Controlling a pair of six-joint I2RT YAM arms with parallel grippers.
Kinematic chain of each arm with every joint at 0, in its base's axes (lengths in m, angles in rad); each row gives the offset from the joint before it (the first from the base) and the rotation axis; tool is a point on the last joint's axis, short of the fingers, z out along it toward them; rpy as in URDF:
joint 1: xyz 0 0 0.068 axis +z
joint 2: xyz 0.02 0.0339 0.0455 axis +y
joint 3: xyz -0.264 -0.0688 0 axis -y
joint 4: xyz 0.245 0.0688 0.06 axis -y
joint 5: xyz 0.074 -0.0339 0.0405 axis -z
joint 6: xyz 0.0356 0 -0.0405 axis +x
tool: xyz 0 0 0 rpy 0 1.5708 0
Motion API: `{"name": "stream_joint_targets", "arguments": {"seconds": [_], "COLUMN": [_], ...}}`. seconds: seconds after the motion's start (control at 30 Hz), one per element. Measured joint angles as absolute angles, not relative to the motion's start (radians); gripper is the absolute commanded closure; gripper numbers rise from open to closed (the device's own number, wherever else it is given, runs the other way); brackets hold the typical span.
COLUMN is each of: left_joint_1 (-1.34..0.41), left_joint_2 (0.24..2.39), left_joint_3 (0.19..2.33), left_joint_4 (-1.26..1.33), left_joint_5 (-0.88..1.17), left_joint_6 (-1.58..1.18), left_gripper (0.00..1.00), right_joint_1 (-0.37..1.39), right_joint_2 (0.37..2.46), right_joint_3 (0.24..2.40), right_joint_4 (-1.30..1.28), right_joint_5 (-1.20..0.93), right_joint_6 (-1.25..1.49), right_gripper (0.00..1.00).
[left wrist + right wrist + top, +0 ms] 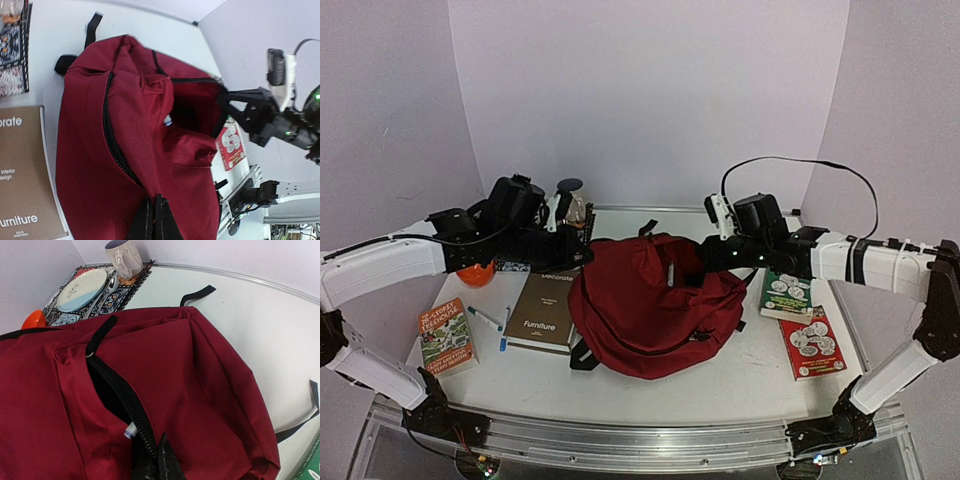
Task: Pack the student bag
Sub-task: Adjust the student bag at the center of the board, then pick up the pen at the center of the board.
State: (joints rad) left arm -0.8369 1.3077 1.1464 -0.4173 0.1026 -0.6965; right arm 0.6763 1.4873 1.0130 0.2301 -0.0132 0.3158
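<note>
The student bag (650, 305), a dark red backpack with black zips, lies in the middle of the table with its main zip open. My left gripper (582, 256) is shut on a fold of the bag's fabric at its left side; the left wrist view shows the black fingers (153, 198) pinched on the red cloth (125, 125). My right gripper (706, 262) is shut on the bag's zip edge at the right, as the right wrist view (156, 450) shows. The two hold the opening (107, 390) apart. A small white and blue item (129, 430) shows inside.
A brown "Furniture" book (545, 310), two blue pens (486, 319) and a small colourful book (445, 335) lie left of the bag. A green book (786, 295) and a red book (812, 343) lie on the right. A placemat with plate (82, 289) and mug (124, 257) sits far left.
</note>
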Motion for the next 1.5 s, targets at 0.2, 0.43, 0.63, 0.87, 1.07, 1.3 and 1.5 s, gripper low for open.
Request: {"name": "stream_joint_targets", "arguments": {"seconds": [0.2, 0.43, 0.63, 0.87, 1.07, 1.3, 1.5], "left_joint_1": [-0.837, -0.837, -0.829, -0.701, -0.584, -0.457, -0.365], "left_joint_2": [1.341, 1.34, 1.321, 1.305, 1.3, 1.334, 1.39], "left_joint_3": [1.024, 0.918, 0.91, 0.909, 0.885, 0.821, 0.789], "left_joint_4": [-0.382, -0.367, -0.396, -0.458, -0.503, -0.542, -0.559], "left_joint_5": [0.132, 0.099, -0.048, -0.119, -0.142, -0.117, -0.101], "left_joint_6": [-0.722, -0.733, -0.707, -0.68, -0.676, -0.656, -0.634], "left_gripper": [0.97, 0.65, 0.44, 0.35, 0.35, 0.41, 0.54], "right_joint_1": [0.677, 0.677, 0.677, 0.677, 0.682, 0.696, 0.703], "right_joint_2": [1.522, 1.57, 1.614, 1.618, 1.618, 1.617, 1.611], "right_joint_3": [1.013, 1.018, 1.018, 1.018, 1.018, 1.018, 1.018], "right_joint_4": [0.206, 0.207, 0.21, 0.213, 0.214, 0.213, 0.213], "right_joint_5": [-0.05, -0.058, -0.059, -0.074, -0.09, -0.094, -0.095], "right_joint_6": [0.288, 0.255, 0.233, 0.217, 0.197, 0.183, 0.179], "right_gripper": [1.0, 1.0, 1.0, 1.0, 1.0, 1.0, 1.0]}}
